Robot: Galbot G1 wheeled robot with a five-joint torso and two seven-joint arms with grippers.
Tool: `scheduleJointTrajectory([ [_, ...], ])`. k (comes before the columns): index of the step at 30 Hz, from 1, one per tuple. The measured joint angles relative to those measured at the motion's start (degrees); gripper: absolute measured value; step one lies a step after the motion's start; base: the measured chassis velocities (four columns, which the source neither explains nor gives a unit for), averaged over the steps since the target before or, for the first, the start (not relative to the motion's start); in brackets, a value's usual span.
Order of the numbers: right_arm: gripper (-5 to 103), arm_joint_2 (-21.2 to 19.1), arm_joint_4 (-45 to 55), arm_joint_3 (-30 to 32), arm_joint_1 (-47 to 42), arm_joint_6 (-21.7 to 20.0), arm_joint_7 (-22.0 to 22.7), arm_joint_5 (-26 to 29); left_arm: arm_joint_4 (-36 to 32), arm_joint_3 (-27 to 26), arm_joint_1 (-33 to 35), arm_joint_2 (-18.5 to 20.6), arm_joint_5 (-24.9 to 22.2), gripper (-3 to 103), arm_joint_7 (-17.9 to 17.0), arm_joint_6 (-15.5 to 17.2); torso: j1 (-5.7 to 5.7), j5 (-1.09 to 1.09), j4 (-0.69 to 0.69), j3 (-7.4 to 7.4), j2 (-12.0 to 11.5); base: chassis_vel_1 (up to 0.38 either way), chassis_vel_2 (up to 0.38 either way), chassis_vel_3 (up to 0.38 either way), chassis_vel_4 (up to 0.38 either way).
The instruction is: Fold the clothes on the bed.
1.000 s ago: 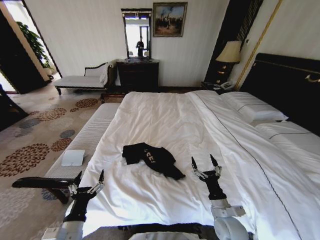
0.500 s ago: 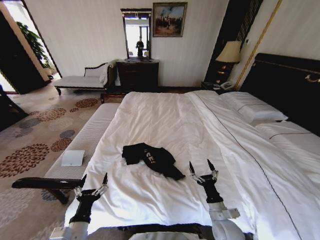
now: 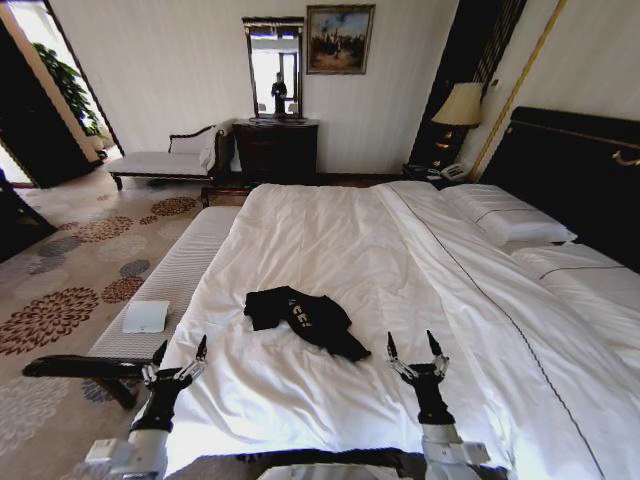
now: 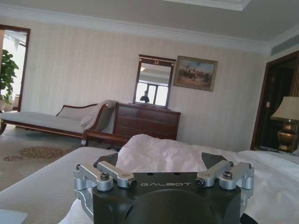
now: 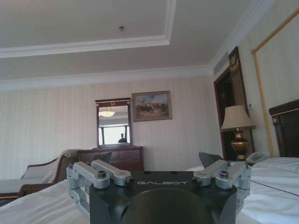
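Observation:
A crumpled black T-shirt (image 3: 302,318) with white lettering lies on the white bed (image 3: 330,240), toward its near end. My left gripper (image 3: 180,350) hovers open at the bed's near left corner, well left of and nearer than the shirt. On the other side, my right gripper (image 3: 412,345) stands open just right of the shirt's near tip, with nothing between its fingers. In the left wrist view the left gripper (image 4: 163,161) points across the bed; in the right wrist view the right gripper (image 5: 159,158) points the same way.
A pale upholstered bench (image 3: 170,285) with a white pad (image 3: 146,316) runs along the bed's left side. Pillows (image 3: 505,215) and a dark headboard (image 3: 580,170) lie on the right. A dresser (image 3: 275,150), chaise (image 3: 165,160) and lamp (image 3: 458,105) stand at the far wall.
Both grippers have shifted slightly: the left moved left, the right dropped a little and moved right. The shirt has not moved.

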Motion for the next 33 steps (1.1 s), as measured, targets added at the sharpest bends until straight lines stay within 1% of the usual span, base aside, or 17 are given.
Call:
scheduleJointTrajectory([
  [5, 100, 2.3, 0.2, 1.7, -1.3, 0.8, 0.3, -1.1, 1.7, 0.6, -1.9, 3.5, -0.8, 100, -0.1, 0.7, 0.00, 0.00, 0.02, 0.00, 0.0, 0.000, 0.000, 0.000, 0.000],
  [7, 100, 2.3, 0.2, 1.8, -1.3, 1.0, 0.3, -1.1, 1.9, 0.8, -2.2, 3.7, -0.8, 100, -0.2, 0.9, 0.00, -0.01, 0.02, 0.00, 0.0, 0.000, 0.000, 0.000, 0.000],
  [12, 100, 2.4, 0.1, 2.0, -1.3, 1.6, 1.8, -0.5, 3.9, 1.9, -5.7, 4.2, -0.1, 100, -1.6, 3.6, 0.01, 0.02, 0.02, 0.00, 0.0, 0.000, 0.000, 0.000, 0.000],
  [13, 100, 2.3, 0.0, 2.4, -1.3, 1.8, 3.6, 0.0, 5.7, 2.6, -8.2, 4.2, 1.2, 100, -2.9, 6.3, 0.00, 0.01, 0.02, 0.00, 0.0, 0.000, 0.000, 0.000, 0.000],
  [14, 100, 2.3, 0.0, 2.6, -1.4, 1.8, 4.5, 0.3, 7.0, 3.1, -9.5, 4.2, 2.0, 100, -3.8, 8.0, 0.00, 0.01, 0.01, 0.00, 0.0, 0.000, 0.000, 0.000, 0.000],
  [15, 100, 2.3, 0.0, 2.9, -1.6, 1.8, 5.2, 0.6, 8.0, 3.4, -10.6, 4.1, 2.7, 100, -4.7, 9.4, 0.01, 0.01, 0.01, 0.00, 0.0, 0.000, 0.000, 0.000, 0.000],
  [16, 100, 2.3, 0.0, 2.9, -1.6, 1.8, 5.2, 0.6, 8.0, 3.4, -10.6, 4.1, 2.7, 100, -4.7, 9.4, 0.01, 0.01, 0.01, 0.00, 0.0, 0.000, 0.000, 0.000, 0.000],
  [18, 100, 2.3, -0.1, 3.6, -1.9, 2.2, 6.1, 0.9, 10.6, 4.4, -12.8, 3.8, 3.5, 100, -6.6, 13.5, 0.00, 0.00, 0.00, 0.00, 0.0, 0.000, 0.000, 0.000, 0.000],
  [20, 100, 2.3, -0.4, 4.0, -2.0, 2.5, 6.3, 0.8, 13.0, 4.9, -13.6, 3.4, 3.2, 100, -7.5, 15.4, 0.01, 0.00, 0.01, 0.00, 0.0, 0.000, 0.000, 0.000, 0.000],
  [21, 100, 2.3, -0.4, 4.0, -2.0, 2.5, 6.3, 0.8, 13.0, 4.9, -13.6, 3.4, 3.2, 100, -7.5, 15.4, 0.01, 0.00, 0.01, 0.00, 0.0, 0.000, 0.000, 0.000, 0.000],
  [23, 100, 2.2, -0.7, 4.0, -2.1, 2.6, 6.3, 0.6, 14.8, 5.5, -14.1, 3.4, 1.6, 100, -7.7, 15.9, 0.00, 0.02, 0.03, 0.00, 0.0, 0.000, 0.000, 0.000, 0.000],
  [26, 100, 2.2, -1.2, 3.5, -2.1, 2.6, 6.4, 0.2, 18.1, 7.4, -16.0, 3.5, -4.8, 100, -7.7, 16.9, 0.00, 0.01, 0.03, 0.00, 0.0, 0.000, 0.000, 0.000, 0.000],
  [27, 100, 2.2, -1.2, 3.5, -2.1, 2.6, 6.4, 0.2, 18.1, 7.4, -16.0, 3.5, -4.8, 100, -7.7, 16.9, 0.00, 0.01, 0.03, 0.00, 0.0, 0.000, 0.000, 0.000, 0.000],
  [28, 100, 2.2, -1.3, 3.4, -2.1, 2.6, 6.4, 0.1, 18.7, 8.0, -16.8, 3.5, -6.4, 100, -7.7, 17.4, 0.00, 0.01, 0.02, 0.00, 0.0, 0.000, 0.000, 0.000, 0.000],
  [29, 100, 2.2, -1.7, 3.4, -2.0, 2.6, 6.5, 0.0, 19.6, 9.3, -18.5, 3.2, -9.8, 100, -7.7, 18.7, 0.00, 0.01, 0.01, 0.00, 0.0, 0.000, 0.000, 0.000, 0.000],
  [32, 100, 2.2, -2.2, 3.8, -1.9, 2.6, 6.7, 0.1, 20.2, 12.1, -22.1, 2.8, -15.6, 100, -8.5, 22.3, 0.00, 0.02, 0.00, 0.00, 0.0, 0.000, 0.000, 0.000, 0.000],
  [33, 100, 2.2, -2.2, 3.8, -1.9, 2.6, 6.7, 0.1, 20.2, 12.1, -22.1, 2.8, -15.6, 100, -8.5, 22.3, 0.00, 0.02, 0.00, 0.00, 0.0, 0.000, 0.000, 0.000, 0.000],
])
